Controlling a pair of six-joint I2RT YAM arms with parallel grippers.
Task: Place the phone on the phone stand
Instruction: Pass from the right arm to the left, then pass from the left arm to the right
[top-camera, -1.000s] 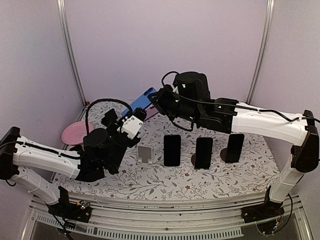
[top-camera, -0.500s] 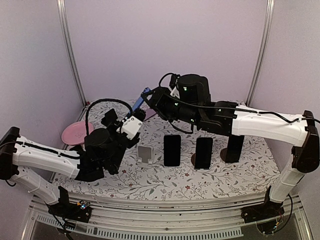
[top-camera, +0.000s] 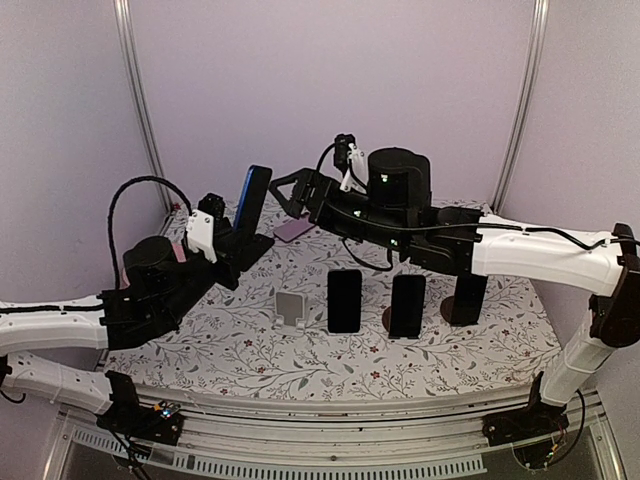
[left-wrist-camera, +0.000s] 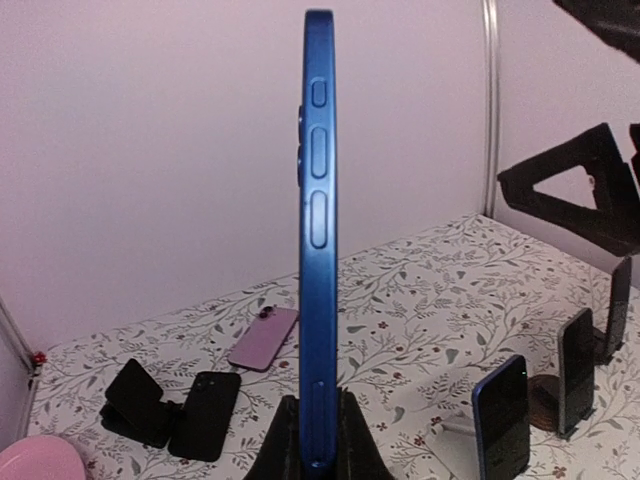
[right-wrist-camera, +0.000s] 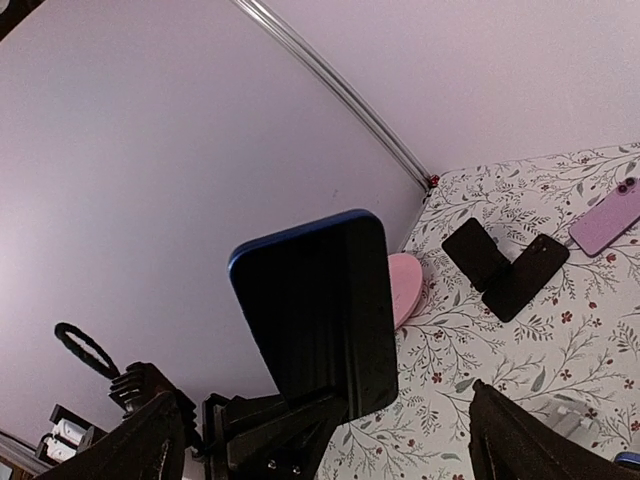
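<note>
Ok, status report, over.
Left hand shut on blue phone, held upright. Right hand open, not gripping, close beside it. White stand empty.

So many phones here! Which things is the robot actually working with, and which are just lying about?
In the job:
- blue phone, upright in the left gripper
- empty white stand

Just lying about:
- three dark phones, already propped upright
- lilac phone, lying flat
- two black items, one flat, one propped at a slant
- pink plate
</note>
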